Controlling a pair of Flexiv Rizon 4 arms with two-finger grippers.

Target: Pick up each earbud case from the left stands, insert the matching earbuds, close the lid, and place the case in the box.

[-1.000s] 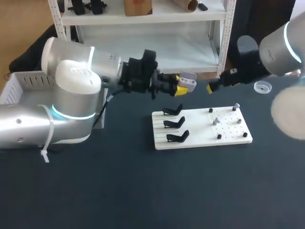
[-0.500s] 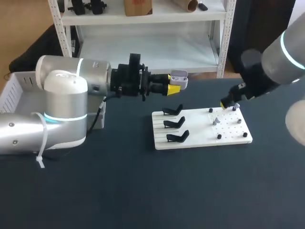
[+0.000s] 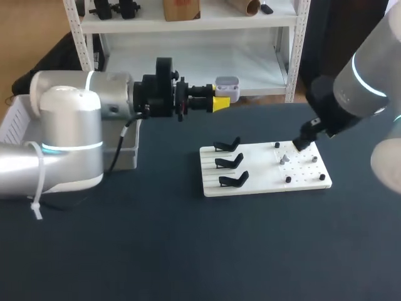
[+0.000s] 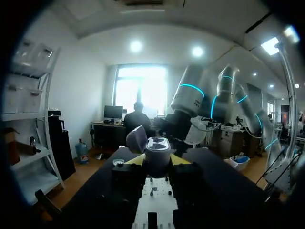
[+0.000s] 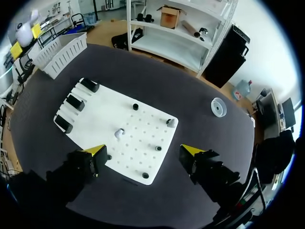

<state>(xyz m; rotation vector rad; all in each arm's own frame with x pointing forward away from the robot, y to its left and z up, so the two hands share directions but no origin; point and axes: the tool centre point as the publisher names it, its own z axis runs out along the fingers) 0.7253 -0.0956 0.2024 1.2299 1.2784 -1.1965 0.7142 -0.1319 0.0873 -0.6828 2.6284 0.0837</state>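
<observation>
Swung back leftward and levelled out: case (image 3: 227,88), lid open, clamped in left gripper (image 4: 157,161), held aloft beyond the board (image 3: 257,164), likely kept steady for loading. Left arm stretched horizontal. Lowered over the board's peg side: right gripper (image 5: 144,150), spread wide, arm angled down, presumably seeking an earbud (image 5: 119,133).

The left arm (image 3: 62,160) is displaying silver-grey cylindrical links, a white domed joint cap (image 3: 66,116), a glowing cyan ring (image 3: 62,149), a white cable tie (image 3: 39,188) and a black cable (image 3: 122,143) running to its black wrist, while the right arm (image 3: 363,81) is showing matching silver links, a cyan ring and black jaws bearing yellow tips (image 5: 96,150).
</observation>
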